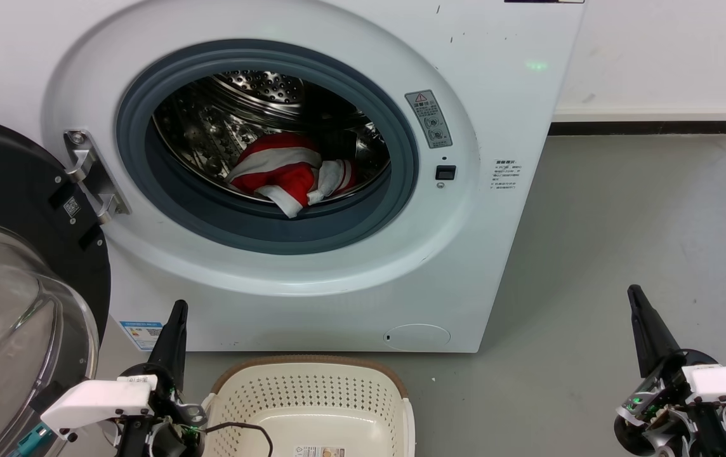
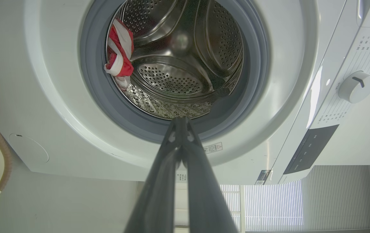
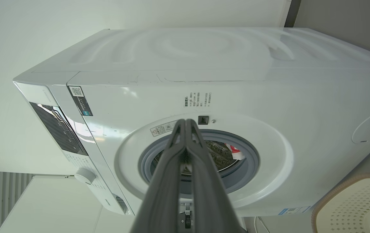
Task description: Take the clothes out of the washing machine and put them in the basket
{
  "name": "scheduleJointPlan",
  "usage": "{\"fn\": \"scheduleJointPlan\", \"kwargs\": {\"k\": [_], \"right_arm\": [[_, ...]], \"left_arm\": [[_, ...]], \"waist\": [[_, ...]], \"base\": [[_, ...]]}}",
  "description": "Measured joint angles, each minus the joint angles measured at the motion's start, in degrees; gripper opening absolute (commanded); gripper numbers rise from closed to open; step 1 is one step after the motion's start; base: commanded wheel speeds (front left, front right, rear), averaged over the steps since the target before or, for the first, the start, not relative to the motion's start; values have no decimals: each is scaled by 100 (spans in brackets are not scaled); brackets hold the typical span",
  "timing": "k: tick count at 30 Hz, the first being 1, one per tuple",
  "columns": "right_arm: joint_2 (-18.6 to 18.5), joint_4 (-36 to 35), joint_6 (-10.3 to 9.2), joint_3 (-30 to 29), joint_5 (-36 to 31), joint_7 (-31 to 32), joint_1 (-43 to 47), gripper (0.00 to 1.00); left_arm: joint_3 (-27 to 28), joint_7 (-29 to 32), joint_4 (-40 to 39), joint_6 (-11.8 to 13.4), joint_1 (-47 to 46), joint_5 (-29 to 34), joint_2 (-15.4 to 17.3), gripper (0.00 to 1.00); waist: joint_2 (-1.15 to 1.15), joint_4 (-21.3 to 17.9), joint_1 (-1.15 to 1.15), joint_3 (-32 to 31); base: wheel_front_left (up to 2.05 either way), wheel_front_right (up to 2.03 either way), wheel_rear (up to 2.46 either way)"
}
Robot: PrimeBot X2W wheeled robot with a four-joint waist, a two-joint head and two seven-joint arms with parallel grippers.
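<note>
The washing machine [image 1: 509, 114] stands white and broad on a grey floor [image 1: 623, 222] against a pale wall [image 1: 655, 51]. Its black-framed glass door [image 1: 14, 209] is swung wide open to the left on a metal hinge [image 1: 93, 174] and bulges toward the left arm. The grey-rimmed porthole [image 1: 401, 127] gapes onto a shiny perforated drum [image 1: 261, 86].

The cream basket [image 1: 312, 381], with perforated sides and a brown rim, sits on the floor just in front of the machine, below the porthole and close beside the left arm. A thin black cable [image 1: 242, 428] loops over its near edge.

A crumpled red and white garment [image 1: 287, 171] lies low in the drum, one white end drooping onto the door seal.

The left fingers [image 1: 172, 343] point up toward the machine, clenched together on nothing. The right fingers [image 1: 648, 330], well off to the right above the floor, are likewise pressed together and empty.
</note>
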Motion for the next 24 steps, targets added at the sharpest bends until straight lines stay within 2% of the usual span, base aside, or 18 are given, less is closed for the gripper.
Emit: {"fn": "scheduleJointPlan", "kwargs": {"k": [21, 22, 24], "right_arm": [[0, 0, 0, 0, 0, 0, 0, 0], [1, 8, 0, 0, 1, 0, 6, 100], [3, 101, 0, 2, 2, 0, 62, 100]], "left_arm": [[0, 0, 0, 0, 0, 0, 0, 0], [-1, 0, 10, 0, 5, 0, -2, 100], [-13, -1, 104, 1, 67, 0, -7, 100]], "waist": [[0, 0, 0, 0], [0, 0, 0, 0], [0, 0, 0, 0]], "base": [[0, 0, 0], [0, 0, 0], [0, 0, 0]]}}
